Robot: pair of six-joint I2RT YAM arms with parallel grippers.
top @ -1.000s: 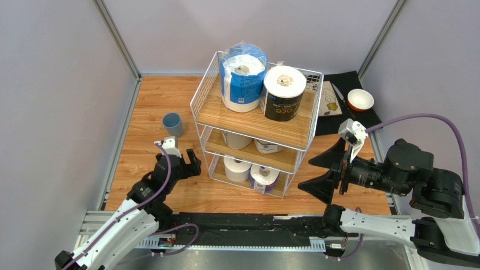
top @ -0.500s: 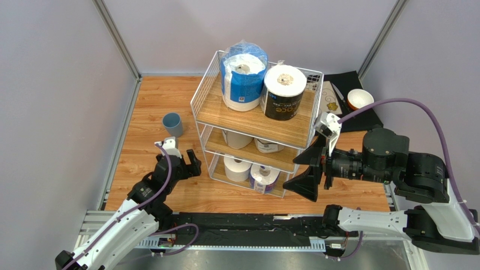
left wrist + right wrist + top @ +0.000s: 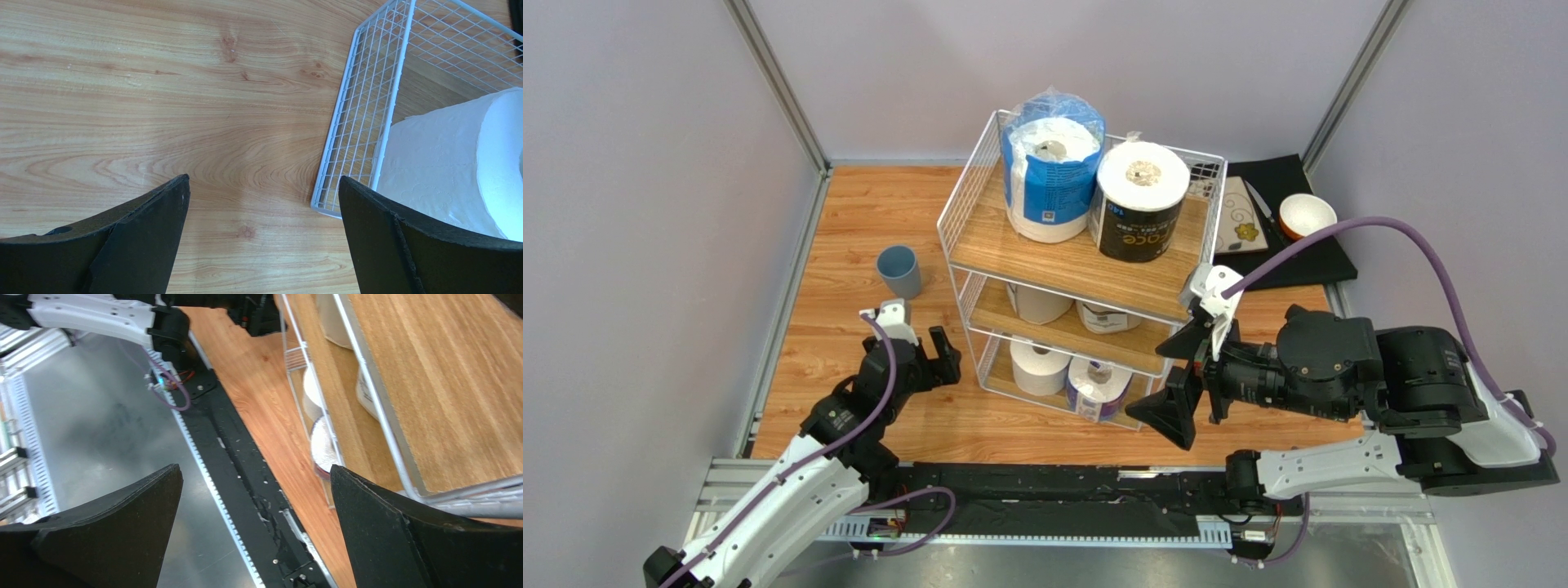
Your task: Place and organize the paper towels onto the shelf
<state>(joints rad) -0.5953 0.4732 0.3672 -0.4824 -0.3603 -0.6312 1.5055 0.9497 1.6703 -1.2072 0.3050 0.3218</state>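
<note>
The white wire shelf [image 3: 955,196] stands mid-table with rolls on all three tiers. On top are a blue-plastic-wrapped roll [image 3: 1052,165] and a dark-wrapped roll [image 3: 1140,202]. The middle tier holds two rolls [image 3: 1038,303] [image 3: 1104,320]. The bottom tier holds a plain white roll [image 3: 1039,364] and a blue-labelled one [image 3: 1097,387]. My left gripper [image 3: 934,352] is open and empty just left of the shelf's bottom corner [image 3: 344,184], with the white roll [image 3: 454,165] behind the wire. My right gripper [image 3: 1179,374] is open and empty at the shelf's right front corner [image 3: 393,447].
A blue cup [image 3: 900,270] stands left of the shelf. A black mat [image 3: 1320,263] at the back right carries a bowl [image 3: 1307,217], a knife and a card. The black rail [image 3: 245,471] and metal frame run along the near edge.
My right gripper has swung left from beside the mat to the shelf's right front corner, staying open. The left arm has not moved.
</note>
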